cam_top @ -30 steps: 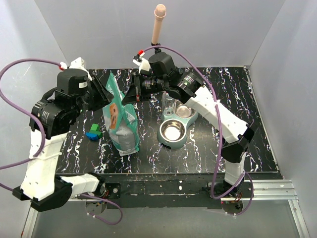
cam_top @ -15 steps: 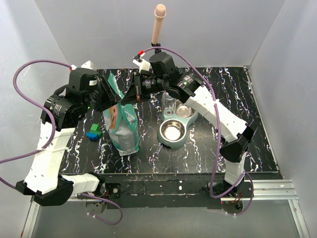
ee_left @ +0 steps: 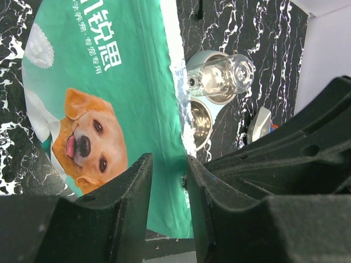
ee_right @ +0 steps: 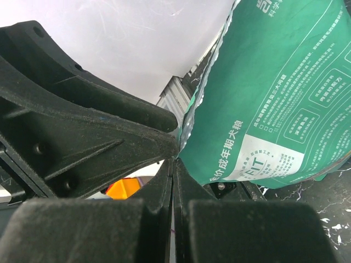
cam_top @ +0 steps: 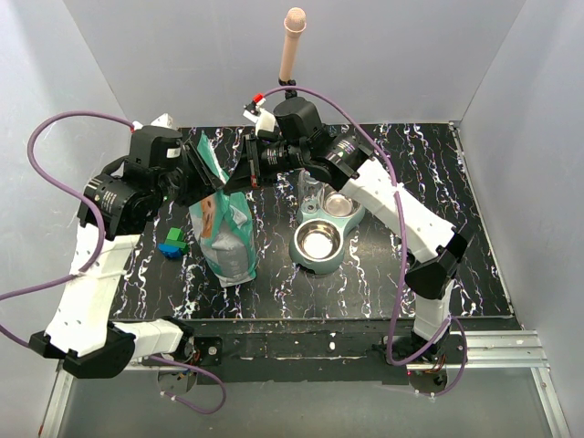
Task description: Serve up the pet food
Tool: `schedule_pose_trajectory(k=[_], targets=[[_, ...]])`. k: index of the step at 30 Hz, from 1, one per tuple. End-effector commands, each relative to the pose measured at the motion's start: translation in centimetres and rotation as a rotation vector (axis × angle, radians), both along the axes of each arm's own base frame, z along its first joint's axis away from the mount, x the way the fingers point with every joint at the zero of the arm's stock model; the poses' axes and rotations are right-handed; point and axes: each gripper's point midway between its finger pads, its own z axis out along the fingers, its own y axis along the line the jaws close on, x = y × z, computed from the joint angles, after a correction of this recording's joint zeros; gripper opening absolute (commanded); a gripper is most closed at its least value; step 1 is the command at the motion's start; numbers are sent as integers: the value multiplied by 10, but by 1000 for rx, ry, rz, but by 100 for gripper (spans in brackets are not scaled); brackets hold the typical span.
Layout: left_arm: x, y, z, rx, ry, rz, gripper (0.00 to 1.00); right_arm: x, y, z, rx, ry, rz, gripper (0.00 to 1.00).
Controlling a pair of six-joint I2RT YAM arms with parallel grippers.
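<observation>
Toy blocks (cam_top: 172,243), blue and green, lie on the marbled surface (cam_top: 438,182) just left of the bag's foot. They are not part of the job.

Left pincer (ee_left: 168,164): fingers apart, astride the left lip of the teal pet-food bag (cam_top: 226,228). Bag wall shows in the gap; no pinch seen.

Bag stands upright between the two arms, mouth up.

Pet food is not visible in any view. Judged to be inside the bag, so below and between both pincers.

Right pincer (ee_right: 173,175): fingers together with only a slit, and the bag's silver-lined edge runs into it. Clamped on the right lip.

Judgement: one grip per lip serves to spread the mouth and steady the bag before tipping.

Right of the bag and apart from it stands the teal feeder (cam_top: 354,217). Its steel bowl (cam_top: 318,241) is bare and shiny, with a clear water bottle (cam_top: 312,190) behind. The bowl is on the right pincer's side, so a pour would go rightward.

Risk: bag slumps if the left lip is not caught.
</observation>
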Motion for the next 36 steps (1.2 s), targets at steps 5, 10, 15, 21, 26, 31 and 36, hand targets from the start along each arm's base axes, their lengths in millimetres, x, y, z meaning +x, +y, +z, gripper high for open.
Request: schedule_pose_trajectory(k=[5,10,15,21,26,31,36], targets=[[2,-4,-4,-4,5,-17,35,-5,-2,19,18,-100,9,1],[3,-3,2,-2,-30,-22,12,-5,-3,20,21,-104,9,1],[-1,-1,9,-14,-72,-31,0,1,-6,15,-20,-108,-29,1],[-6,0,14,-41,-114,-30,0,9,-10,12,-51,-107,-81,12],[-6,4,13,-26,-104,-18,0,10,-10,15,-56,-103,-92,20],[-5,3,13,-29,-103,-14,0,16,-13,18,-58,-75,-128,24],[-5,3,10,-25,-95,-16,0,19,-10,16,-51,-46,-125,24]])
